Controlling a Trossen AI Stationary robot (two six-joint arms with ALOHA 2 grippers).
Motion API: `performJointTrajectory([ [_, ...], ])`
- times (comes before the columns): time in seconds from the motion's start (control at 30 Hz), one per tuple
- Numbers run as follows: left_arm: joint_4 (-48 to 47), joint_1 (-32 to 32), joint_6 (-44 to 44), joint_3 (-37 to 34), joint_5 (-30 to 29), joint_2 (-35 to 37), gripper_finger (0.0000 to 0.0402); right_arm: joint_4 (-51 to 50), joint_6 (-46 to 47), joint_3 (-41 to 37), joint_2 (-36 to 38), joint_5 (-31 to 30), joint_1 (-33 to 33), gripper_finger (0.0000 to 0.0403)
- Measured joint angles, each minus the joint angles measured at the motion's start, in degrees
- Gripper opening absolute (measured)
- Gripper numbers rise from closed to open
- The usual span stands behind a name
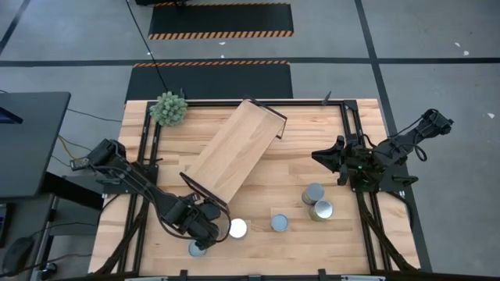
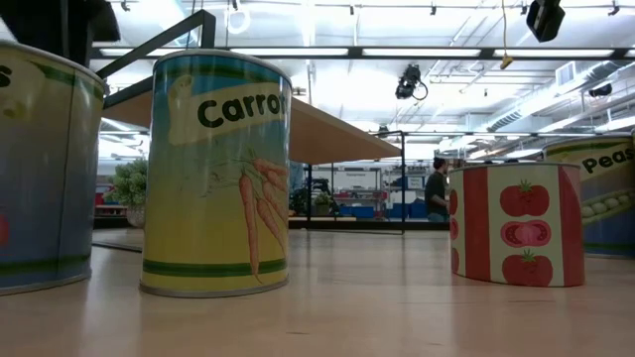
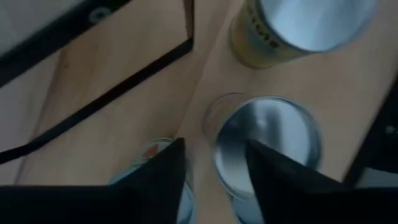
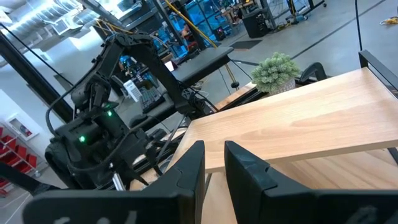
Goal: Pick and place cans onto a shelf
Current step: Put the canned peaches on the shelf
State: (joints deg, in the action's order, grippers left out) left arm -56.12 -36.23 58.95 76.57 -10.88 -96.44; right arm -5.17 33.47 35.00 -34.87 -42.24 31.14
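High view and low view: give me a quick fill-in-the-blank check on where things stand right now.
1. The shelf lies ____ across the tabletop, with no can on it.
2. The ____ gripper is down among the cans at the near edge.
3. In the low view, the can nearest the middle of the picture is labelled with ____.
4. The green plant stands near the table's far-____ corner.

Missing words: diagonally; left; carrots; left
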Motion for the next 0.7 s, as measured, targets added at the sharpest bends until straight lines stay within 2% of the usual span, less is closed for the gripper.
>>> performJointTrajectory([
  [0.2, 1.4, 0.2, -2.0, 0.0, 3.7, 1.9, 0.0298, 0.0, 0.6, 0.0, 0.0, 0.5, 0.0, 0.0068],
  [0.37, 3.5, -1.2, -11.0, 0.0, 9.1, 1.5, 0.0385, 0.0, 0.9, 0.0, -0.1, 0.6, 0.0, 0.0068],
  [0.5, 2.8, -1.9, -14.7, 0.0, 11.1, 1.2, 0.0394, 0.0, 1.4, 0.0, -0.4, 0.6, 0.0, 0.0068],
  [0.7, -0.9, -1.8, -15.9, 0.0, 10.1, 1.2, 0.0394, 0.6, 1.5, 0.0, -1.4, 0.7, 0.0, 0.0068],
])
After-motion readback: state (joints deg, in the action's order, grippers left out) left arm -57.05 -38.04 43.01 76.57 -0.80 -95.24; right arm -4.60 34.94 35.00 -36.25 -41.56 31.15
